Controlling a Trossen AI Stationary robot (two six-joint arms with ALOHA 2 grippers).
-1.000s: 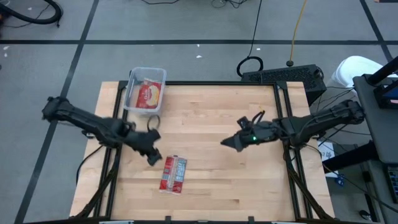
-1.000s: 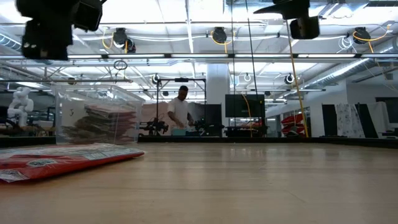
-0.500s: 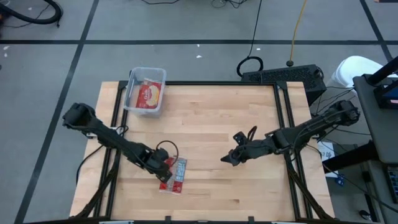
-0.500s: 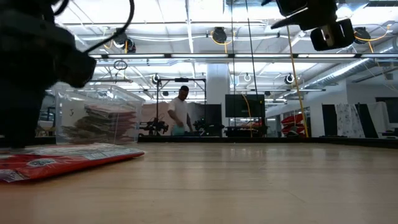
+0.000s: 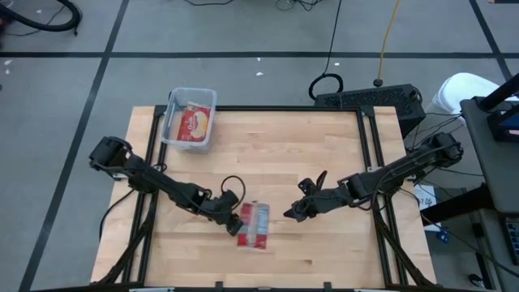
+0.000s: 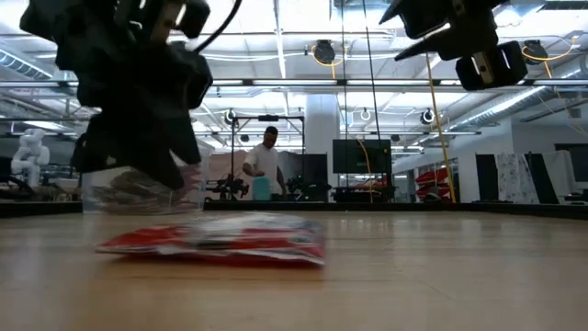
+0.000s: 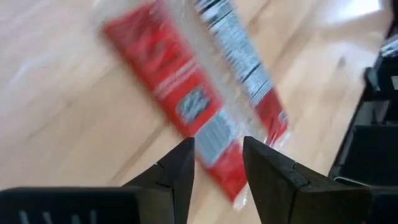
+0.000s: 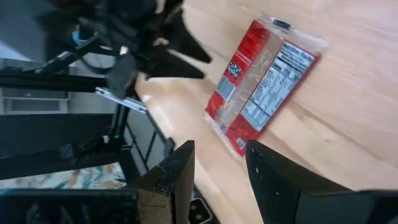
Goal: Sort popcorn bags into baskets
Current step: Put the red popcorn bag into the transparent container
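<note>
Currently one popcorn bag lies flat on the bench, near its front edge, label panel up. Left gripper sits low just beside the packet's left edge; its jaws stand a narrow gap apart with nothing between them. Right gripper hovers near the packet's other side, jaws likewise parted and empty. Clear basket at the far left corner of the bench already contains at least one packet.

Judgement: step in hand is picking up this packet. It is thin and flat, so a grasp from above would likely slip. Better to catch one short edge, lift that, close firmly, then carry to the basket.
</note>
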